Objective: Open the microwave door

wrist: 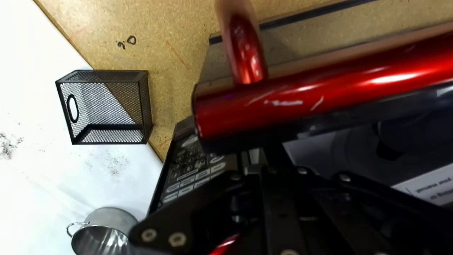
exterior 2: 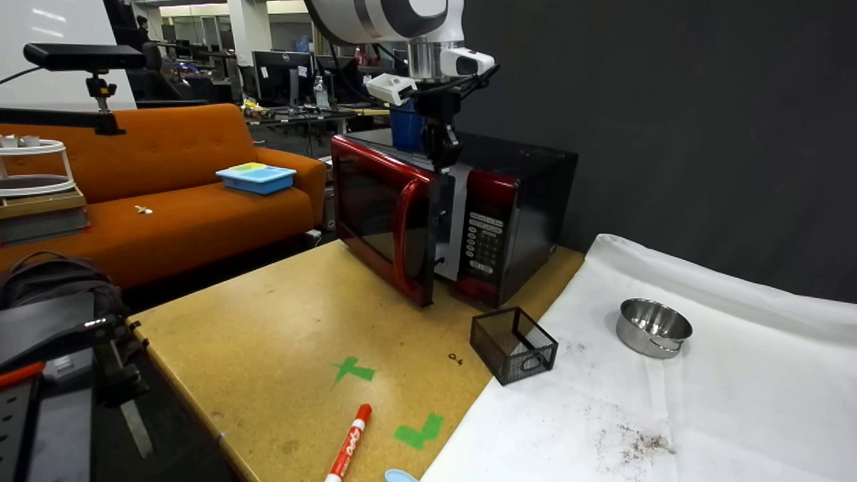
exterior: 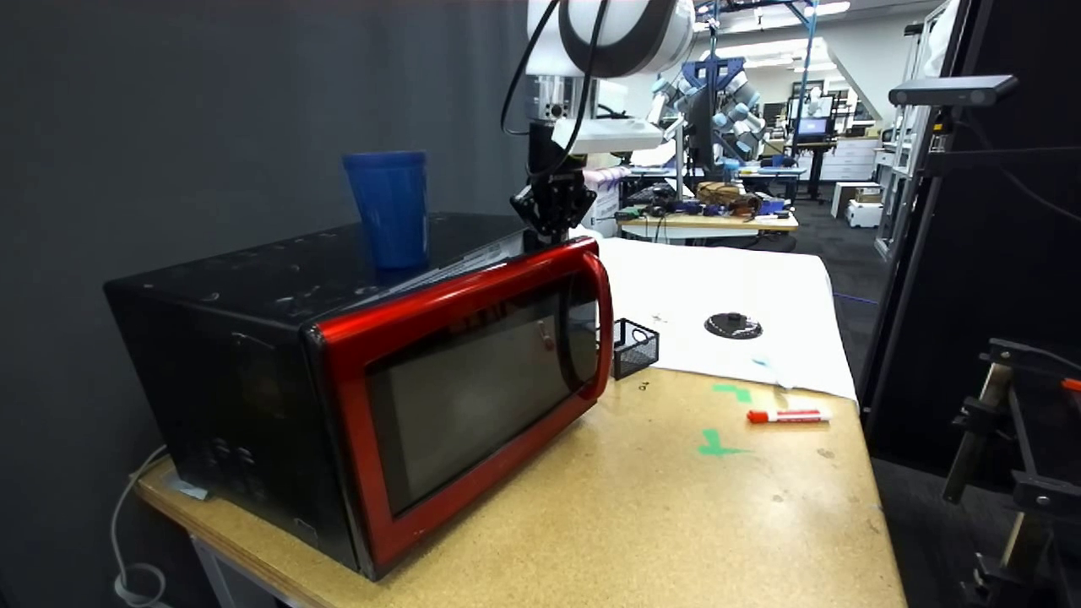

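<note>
The black microwave [exterior: 220, 405] with its red front stands on the wooden table; its body also shows in an exterior view [exterior 2: 546, 214]. The microwave door [exterior: 473, 388] is ajar, with a gap between door [exterior 2: 368, 201] and body on the handle side. The curved red handle [exterior 2: 404, 234] is at that side. My gripper [exterior: 553, 235] points down at the door's upper handle-side corner, its fingers [exterior 2: 442, 163] behind the door's edge. In the wrist view the fingers [wrist: 256, 163] look shut, partly hidden behind the door's red top edge [wrist: 318, 88]. Nothing shows between them.
A blue cup [exterior: 390, 211] stands on the microwave's top. A black wire basket [exterior 2: 514, 345] sits near the handle-side corner. A metal pot [exterior 2: 653, 328] stands on the white sheet. A red marker [exterior: 787, 415] lies on the table.
</note>
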`<state>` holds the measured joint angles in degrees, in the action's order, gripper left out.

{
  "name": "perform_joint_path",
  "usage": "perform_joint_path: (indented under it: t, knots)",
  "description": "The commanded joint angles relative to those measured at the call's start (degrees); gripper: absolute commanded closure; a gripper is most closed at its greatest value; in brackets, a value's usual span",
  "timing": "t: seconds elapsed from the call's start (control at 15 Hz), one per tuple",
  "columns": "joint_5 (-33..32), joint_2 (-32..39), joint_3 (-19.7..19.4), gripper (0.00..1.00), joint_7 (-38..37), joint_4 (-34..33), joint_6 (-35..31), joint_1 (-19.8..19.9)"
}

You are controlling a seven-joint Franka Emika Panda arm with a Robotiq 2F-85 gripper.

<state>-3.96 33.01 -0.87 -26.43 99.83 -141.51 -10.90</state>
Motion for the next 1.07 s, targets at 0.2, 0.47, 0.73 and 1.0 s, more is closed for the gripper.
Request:
perform_joint_path:
  t: [0.2,0.47,0.73,1.0]
  knots:
    - [0.21,-2.19,-0.96,1.00,-1.38,2.88,1.95,-1.96]
    - [0.36,-4.20,-0.67,1.00,-0.85,6.70,1.38,-1.70]
    - [0.07,-7.68,-0.04,1.00,-0.29,13.09,-0.17,-1.80]
    - [-0.10,-10.18,1.52,1.00,0.63,19.77,-1.71,-2.61]
